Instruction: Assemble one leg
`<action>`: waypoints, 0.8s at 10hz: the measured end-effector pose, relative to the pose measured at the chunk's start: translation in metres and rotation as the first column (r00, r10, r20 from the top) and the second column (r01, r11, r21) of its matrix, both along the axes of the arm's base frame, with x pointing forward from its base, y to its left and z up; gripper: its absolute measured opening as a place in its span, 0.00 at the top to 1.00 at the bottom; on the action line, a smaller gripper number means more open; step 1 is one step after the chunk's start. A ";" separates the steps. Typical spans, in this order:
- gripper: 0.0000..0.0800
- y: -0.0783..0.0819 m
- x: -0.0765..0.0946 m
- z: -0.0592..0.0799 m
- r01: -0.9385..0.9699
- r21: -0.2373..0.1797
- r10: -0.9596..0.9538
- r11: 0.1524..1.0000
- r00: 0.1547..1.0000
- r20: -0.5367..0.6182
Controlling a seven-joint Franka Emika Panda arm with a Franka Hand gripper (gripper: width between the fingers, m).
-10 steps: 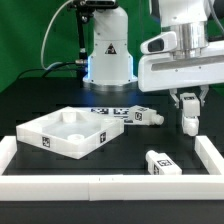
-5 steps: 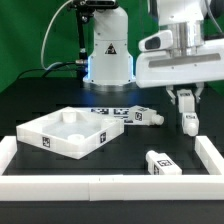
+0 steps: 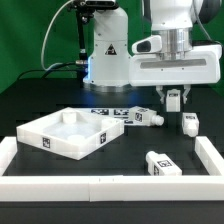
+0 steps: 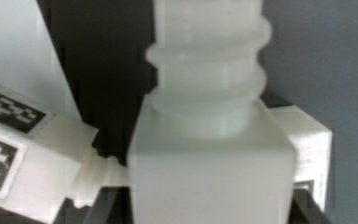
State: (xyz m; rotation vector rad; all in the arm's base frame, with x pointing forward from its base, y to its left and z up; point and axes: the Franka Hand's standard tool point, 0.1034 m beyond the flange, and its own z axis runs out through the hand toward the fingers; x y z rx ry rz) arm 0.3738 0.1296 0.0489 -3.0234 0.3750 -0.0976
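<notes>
My gripper [image 3: 173, 98] hangs above the table at the exterior view's right, shut on a white leg [image 3: 173, 100] that shows between its fingers. In the wrist view this leg [image 4: 202, 120] fills the frame, ridged end pointing away, with my gripper [image 4: 202, 195] closed round its square body. Another leg [image 3: 189, 123] lies on the table just right of and below the gripper, apart from it. A third leg [image 3: 160, 162] lies near the front. A further leg [image 3: 144, 116] lies by the marker board.
The large white square tabletop [image 3: 45, 140] lies at the exterior view's left. The marker board [image 3: 112, 112] lies behind it. A low white border [image 3: 100, 186] runs along the front and both sides. The robot base [image 3: 108, 55] stands at the back.
The gripper has moved down and toward the exterior view's left with the leg in it, away from the leg beside it. The other parts have not moved.
</notes>
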 end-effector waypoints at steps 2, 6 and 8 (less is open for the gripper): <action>0.67 -0.005 -0.008 -0.012 -0.002 -0.019 0.002 1.000 1.000 0.014; 0.67 0.007 -0.032 -0.041 -0.051 -0.047 0.051 0.998 0.999 0.010; 0.67 0.010 -0.030 -0.044 -0.060 -0.047 0.061 0.997 0.998 0.010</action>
